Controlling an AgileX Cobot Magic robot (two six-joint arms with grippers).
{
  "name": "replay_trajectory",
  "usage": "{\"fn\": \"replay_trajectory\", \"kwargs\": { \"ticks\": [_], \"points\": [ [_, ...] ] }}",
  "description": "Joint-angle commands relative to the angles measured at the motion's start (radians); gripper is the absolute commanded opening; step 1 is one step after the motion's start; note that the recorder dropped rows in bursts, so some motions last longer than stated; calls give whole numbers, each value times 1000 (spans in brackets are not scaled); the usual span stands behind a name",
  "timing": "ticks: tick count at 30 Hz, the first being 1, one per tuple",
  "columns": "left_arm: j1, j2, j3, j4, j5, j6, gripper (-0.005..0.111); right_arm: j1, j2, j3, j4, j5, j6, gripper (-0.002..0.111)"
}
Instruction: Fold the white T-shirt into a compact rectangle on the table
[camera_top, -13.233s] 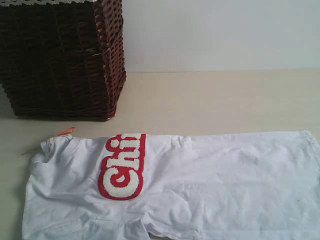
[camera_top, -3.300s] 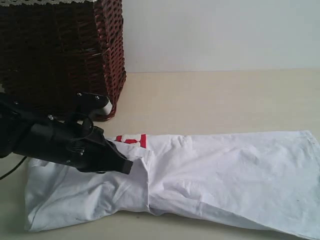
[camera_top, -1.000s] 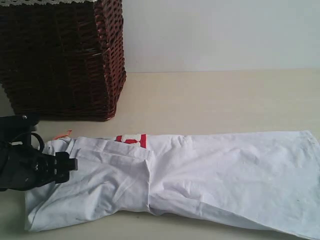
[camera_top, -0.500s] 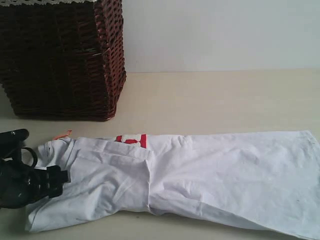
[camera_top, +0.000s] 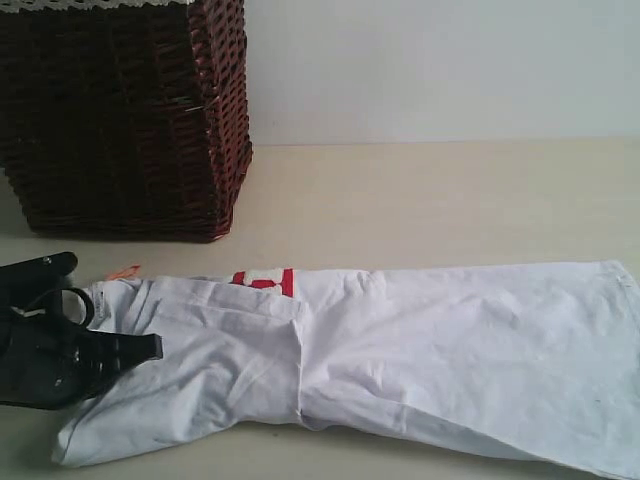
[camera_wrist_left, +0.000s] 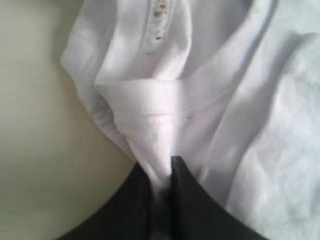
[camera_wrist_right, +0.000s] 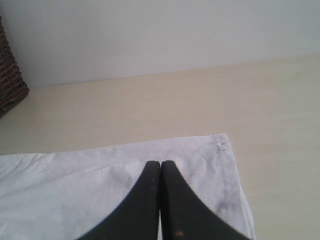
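Pinching a ridge of cloth at the neck end of the white T-shirt (camera_top: 400, 340), our left gripper (camera_wrist_left: 161, 167) has its black fingers (camera_wrist_left: 187, 200) drawn together with white fabric bunched between them. A stitched hem runs across the fold just beyond the tips. We see the shirt lying on the table (camera_top: 450, 200) as a long band folded lengthwise, stretching from the left gripper at the left of the exterior view to that view's right edge. A sliver of red lettering (camera_top: 263, 280) peeks out at the far edge of the fold. The small orange tag (camera_top: 125, 271) sticks out at the neck end, near the dark wicker basket (camera_top: 120, 110), which stands farther back on the table, apart from the shirt. Our right gripper (camera_wrist_right: 160, 164) has its fingers pressed tip to tip with nothing between them. It is held up on the near side of the shirt's other end, away from the hemmed corner. It does not touch the cloth.
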Motion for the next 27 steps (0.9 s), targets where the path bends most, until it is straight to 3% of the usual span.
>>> {"fn": "replay_trajectory", "kwargs": {
  "ticks": [1, 9, 14, 16, 17, 21, 23, 27],
  "points": [
    [1, 8, 1, 5, -10, -2, 0, -4, 3, 5, -7, -5, -2, 0],
    [1, 8, 1, -6, -185, -7, 0, -4, 3, 5, -7, -5, -2, 0],
    [1, 8, 1, -6, -155, -7, 1, -4, 3, 5, -7, -5, -2, 0],
    [1, 8, 1, -6, -144, -10, 12, -4, 3, 5, -7, -5, -2, 0],
    [1, 8, 1, -6, -110, -10, 27, -4, 3, 5, -7, -5, -2, 0],
    [1, 8, 1, -6, 3, -10, 58, -4, 3, 5, -7, -5, -2, 0],
    [1, 8, 1, -6, 18, -10, 64, -4, 3, 5, -7, -5, -2, 0],
    [1, 8, 1, -2, 22, -10, 64, -4, 3, 5, -7, -5, -2, 0]
  ]
}}
